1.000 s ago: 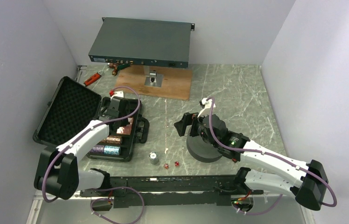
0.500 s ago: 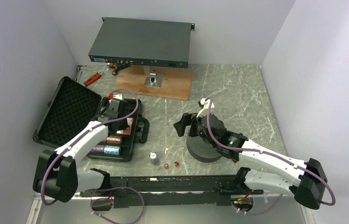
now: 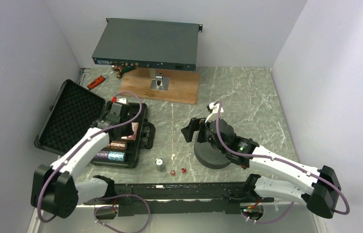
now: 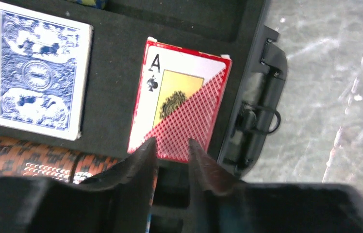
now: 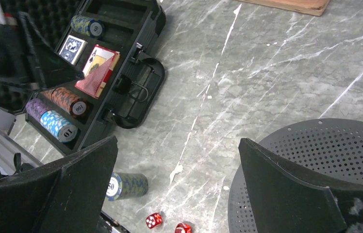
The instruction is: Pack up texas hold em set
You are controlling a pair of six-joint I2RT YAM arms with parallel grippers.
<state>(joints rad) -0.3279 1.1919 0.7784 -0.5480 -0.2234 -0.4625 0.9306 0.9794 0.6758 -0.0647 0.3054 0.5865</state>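
The black briefcase (image 3: 145, 138) lies open at the left, its foam-lined lid (image 3: 70, 116) folded back. In it are a red card deck box (image 4: 179, 102), a blue deck (image 4: 39, 73) and chip stacks (image 4: 39, 158). My left gripper (image 4: 171, 145) hovers over the red box's near edge, jaws a narrow gap apart and empty. One chip stack (image 5: 126, 186) and two red dice (image 5: 153, 220) lie on the table. My right gripper (image 5: 177, 141) is wide open and empty above them. No yellow disc is in view.
A thick dark grey perforated ring (image 3: 213, 155) lies under my right arm. A flat grey rack-mount box (image 3: 145, 43) stands at the back over a wooden board (image 3: 179, 87). Red-handled tools (image 3: 96, 81) lie at the back left. White walls close in three sides.
My left gripper has drawn back a little toward the near side over the case. The right arm has hardly moved.
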